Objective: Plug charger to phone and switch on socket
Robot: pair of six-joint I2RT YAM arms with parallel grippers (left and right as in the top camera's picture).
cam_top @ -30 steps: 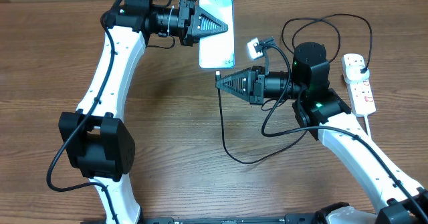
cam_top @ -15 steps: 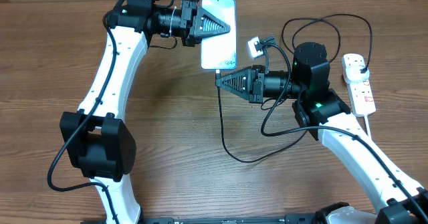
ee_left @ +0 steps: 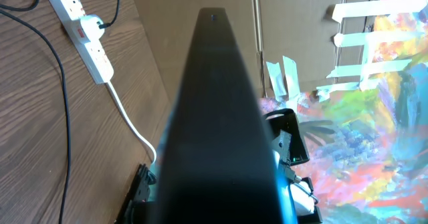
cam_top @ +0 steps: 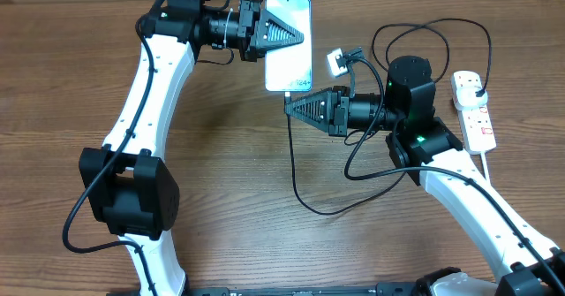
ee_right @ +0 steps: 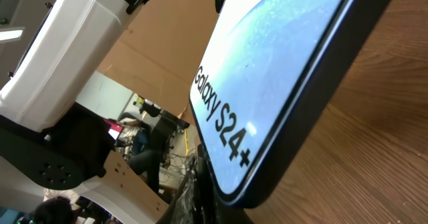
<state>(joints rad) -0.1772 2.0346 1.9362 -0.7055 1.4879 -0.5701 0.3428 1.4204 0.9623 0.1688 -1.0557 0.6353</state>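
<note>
Both arms engaged: right pincer clenched on the limp, light charger near its tip. Left pincer at the slick, fragile phone — grip unclear.

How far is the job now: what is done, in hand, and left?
Done: the thin black charger cable is plugged into the white power strip. In hand: the left gripper holds the blue-screen smartphone; the right gripper holds the cable at the phone's lower edge. Left: confirm seating, press the switch.
</note>
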